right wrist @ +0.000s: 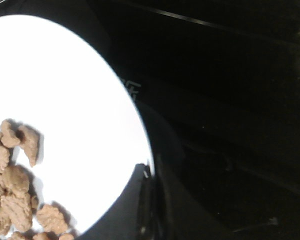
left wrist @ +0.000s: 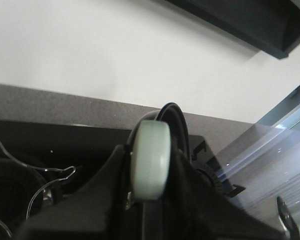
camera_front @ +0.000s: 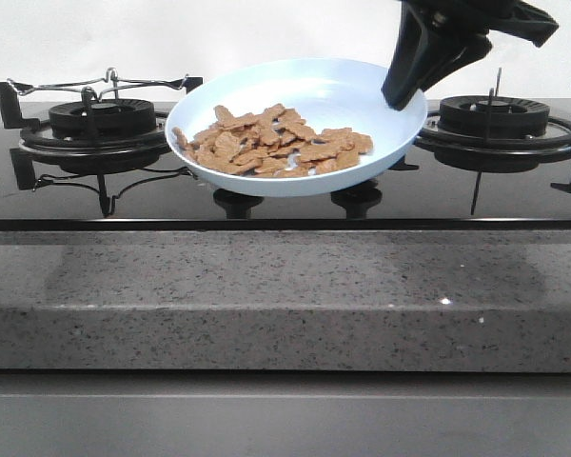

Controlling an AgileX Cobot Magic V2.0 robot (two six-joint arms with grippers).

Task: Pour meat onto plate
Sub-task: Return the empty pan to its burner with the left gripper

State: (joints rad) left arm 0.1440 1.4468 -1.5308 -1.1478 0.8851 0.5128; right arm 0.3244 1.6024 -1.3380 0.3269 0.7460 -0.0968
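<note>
The pale blue plate (camera_front: 333,90) hangs tilted above the middle of the black hob, its left side lower. The meat (camera_front: 266,143), tan-brown chips, lies heaped on that lower side. My right gripper (camera_front: 404,95) comes down from the upper right and is shut on the plate's right rim. The right wrist view shows the plate (right wrist: 65,90) washed out white, the meat (right wrist: 15,185) near its edge, and my right gripper (right wrist: 149,200) clamped over the rim. My left gripper (left wrist: 150,200) is out of the front view. It is shut on a pale rounded piece (left wrist: 150,160) with a black curved edge behind it.
A gas burner (camera_front: 95,124) with a wire rack (camera_front: 95,86) on it sits at the left and a second burner (camera_front: 495,119) at the right. Two knobs (camera_front: 238,200) sit under the plate. A grey speckled counter edge (camera_front: 285,295) runs along the front.
</note>
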